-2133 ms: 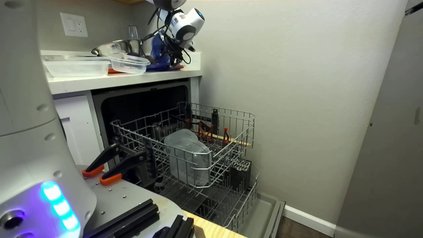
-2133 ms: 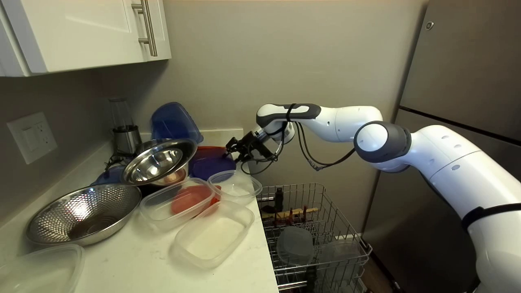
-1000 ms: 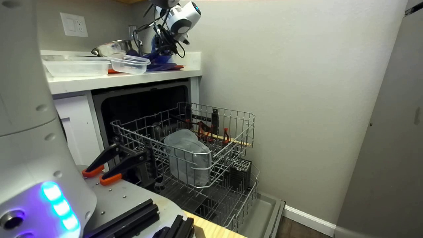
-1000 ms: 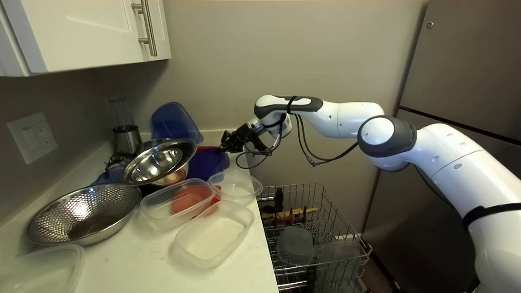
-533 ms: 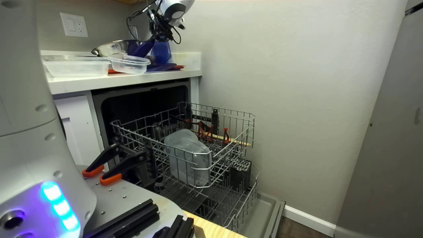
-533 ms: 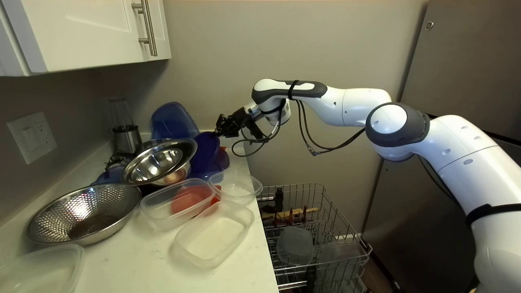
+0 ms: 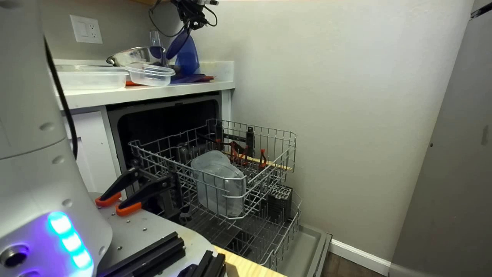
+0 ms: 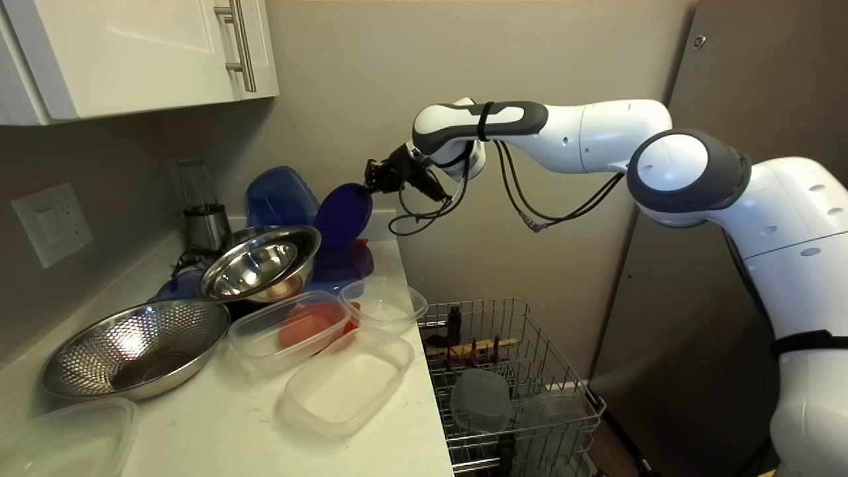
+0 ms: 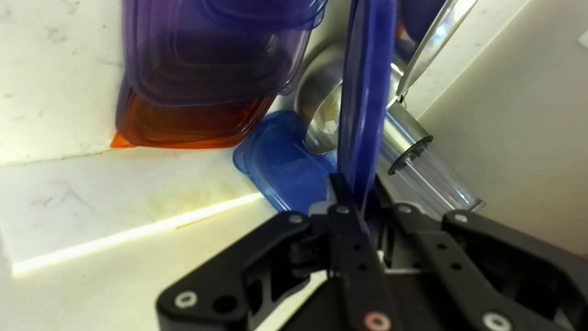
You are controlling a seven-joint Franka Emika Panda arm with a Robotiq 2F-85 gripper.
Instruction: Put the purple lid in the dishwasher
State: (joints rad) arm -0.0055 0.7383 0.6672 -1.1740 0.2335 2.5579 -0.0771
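Note:
The purple lid (image 9: 367,92), a round flat disc, is held by its edge between the fingertips of my gripper (image 9: 358,185), which is shut on it. In the wrist view the lid shows nearly edge-on. In an exterior view the lid (image 8: 343,215) hangs tilted in the air above the counter's far end, its upper right rim in the gripper (image 8: 366,187). The dishwasher (image 7: 163,119) is below the counter, its upper rack (image 7: 271,179) pulled out. That rack holds clear plastic containers and some black and red utensils, down and to the right of the lid in an exterior view.
Nested steel bowls (image 8: 262,262) stand left of the lid, with a blue plastic piece (image 8: 281,199) leaning behind. More purplish lids (image 8: 341,264) lie beneath it. Clear containers (image 8: 351,384) and a colander (image 8: 139,351) occupy the counter. A wall cabinet (image 8: 159,59) overhangs the left.
The arm has risen. The lid, low over the counter pile a second ago, has come up with the gripper and now hangs clear of the lids below.

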